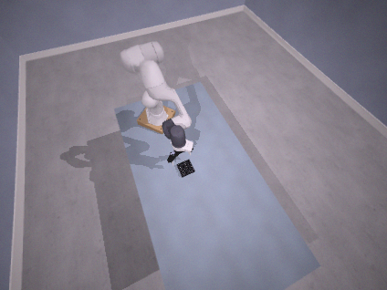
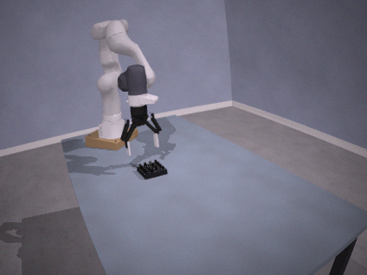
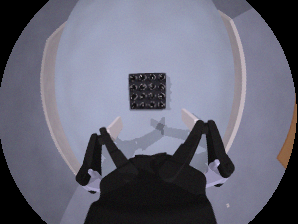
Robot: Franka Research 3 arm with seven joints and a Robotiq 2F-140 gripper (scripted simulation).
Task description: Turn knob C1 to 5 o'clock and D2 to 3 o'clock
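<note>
The black knob box stands flat on the blue table, its knobs in a four-by-four grid on top. In the wrist view it lies beyond the fingertips, its sides nearly square to the picture. The knob names, the white lines and the socket are too small to read, so I cannot tell where any knob points or which side is the rear. My gripper is wide open, with nothing between its pale fingertips. It hangs above the table, higher than the box and toward the arm's base, not touching the box.
The blue table extends around the box. The arm's base stands on a wooden plinth behind the gripper. The arm's shadow falls across the table near the base. No other object stands close to the box.
</note>
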